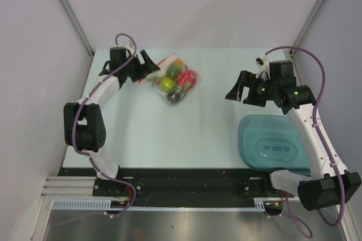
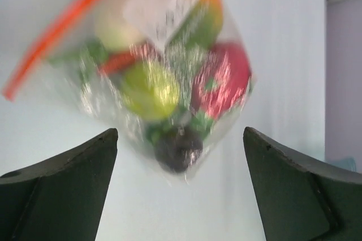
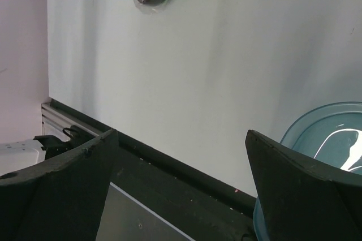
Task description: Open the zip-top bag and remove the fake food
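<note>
Pale mint tabletop (image 1: 141,133) carries a teal tray (image 1: 257,139) toward its 4 o'clock corner; the right gripper (image 1: 238,95) hangs just beyond the tray at 12 o'clock, jaws spread wide and empty. Farther off, the left gripper (image 1: 151,67) gapes wide too, with the zip-top bag (image 1: 182,91) lying just beside it at 3 o'clock, fake food (image 1: 167,84) inside. Plain grey walls (image 1: 226,3) close in behind

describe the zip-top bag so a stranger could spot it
On the pale table, look just left of centre, beside the left arm's fingers. The zip-top bag lies there: clear, with an orange zip strip, full of colourful fake food, unlike the teal tray.
</note>
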